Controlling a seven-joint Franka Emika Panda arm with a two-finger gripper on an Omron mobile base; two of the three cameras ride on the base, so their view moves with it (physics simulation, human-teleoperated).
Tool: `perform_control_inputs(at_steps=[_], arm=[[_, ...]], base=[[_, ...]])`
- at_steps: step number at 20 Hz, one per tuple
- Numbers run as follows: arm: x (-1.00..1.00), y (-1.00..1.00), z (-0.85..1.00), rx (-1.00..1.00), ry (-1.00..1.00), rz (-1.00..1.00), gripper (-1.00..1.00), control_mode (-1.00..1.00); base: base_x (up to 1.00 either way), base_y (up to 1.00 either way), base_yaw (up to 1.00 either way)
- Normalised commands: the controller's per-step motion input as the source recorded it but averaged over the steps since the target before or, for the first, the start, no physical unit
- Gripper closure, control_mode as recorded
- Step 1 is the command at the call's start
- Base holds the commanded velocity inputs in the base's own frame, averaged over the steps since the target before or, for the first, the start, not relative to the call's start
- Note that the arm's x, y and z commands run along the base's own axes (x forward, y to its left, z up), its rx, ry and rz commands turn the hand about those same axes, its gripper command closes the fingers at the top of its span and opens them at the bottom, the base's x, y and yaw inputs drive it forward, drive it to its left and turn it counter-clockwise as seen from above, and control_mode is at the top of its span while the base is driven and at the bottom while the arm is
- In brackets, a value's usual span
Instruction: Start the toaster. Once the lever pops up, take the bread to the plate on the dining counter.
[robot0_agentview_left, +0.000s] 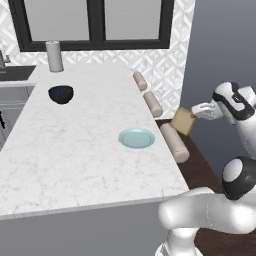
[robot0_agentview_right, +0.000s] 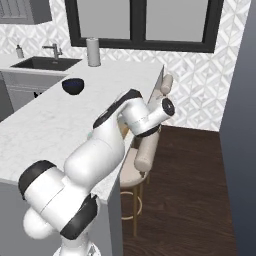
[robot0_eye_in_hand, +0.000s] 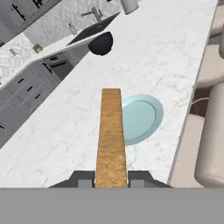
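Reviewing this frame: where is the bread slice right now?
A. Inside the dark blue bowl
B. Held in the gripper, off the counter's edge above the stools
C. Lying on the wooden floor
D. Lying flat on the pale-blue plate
B: in the left base view the bread sits clamped in the gripper beyond the dining counter edge, over the stools, while the plate is bare.

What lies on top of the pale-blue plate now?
Nothing lies on the plate; its visible face is bare. In the hand view, the held bread covers its left edge, so that part stays unseen.
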Motion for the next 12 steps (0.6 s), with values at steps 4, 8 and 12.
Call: perform_control_inputs(at_steps=[4,8,12], arm=[[0.89,0.22,-0.90,0.12,0.01,0.01,1.00,-1.00],[0.81,0.40,-0.45,0.04,0.00,0.00,1.00,-1.00],[0.70,0.45,-0.03,0.01,0.00,0.03,1.00,-1.00]], base=[[0.00,0.00,0.00],[0.00,0.00,0.00],[0.00,0.00,0.00]])
